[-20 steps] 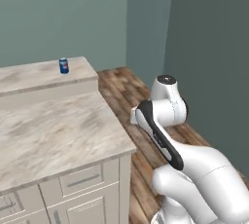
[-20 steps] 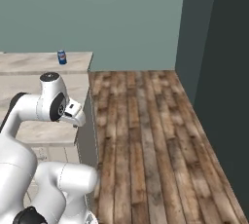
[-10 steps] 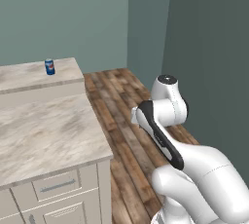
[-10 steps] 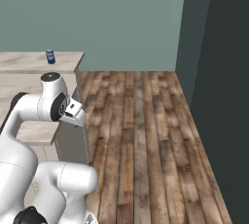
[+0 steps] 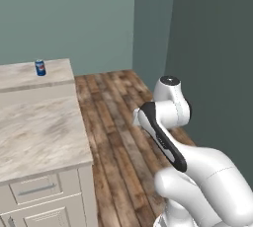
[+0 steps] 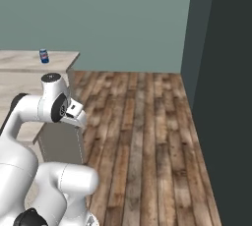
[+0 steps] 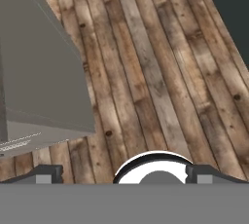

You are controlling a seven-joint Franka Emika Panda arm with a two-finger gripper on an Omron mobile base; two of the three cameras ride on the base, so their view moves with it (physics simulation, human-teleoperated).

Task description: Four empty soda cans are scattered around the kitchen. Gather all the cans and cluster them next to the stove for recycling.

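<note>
1 blue soda can point(image 5: 40, 67) stands at the far end of the worktop point(image 5: 34, 132), well away from the arm. The fingers point(image 7: 124, 175) are spread wide, holding nothing, and point at the wood floor point(image 7: 160, 72), ready for grabbing.

A long bench point(image 5: 39, 132) with a pale, marbled stone top runs along the left of the left base view, with cream drawer fronts below its near end. Its far part — a slightly raised section against the teal wall — carries one small blue soda can point(image 5: 40, 67) with a white band, standing upright near the back edge. The same can point(image 6: 44, 56) appears at the far left of the right base view. Beside the bench lies a dark wooden plank floor point(image 6: 147, 136), stretching to the walls.
</note>
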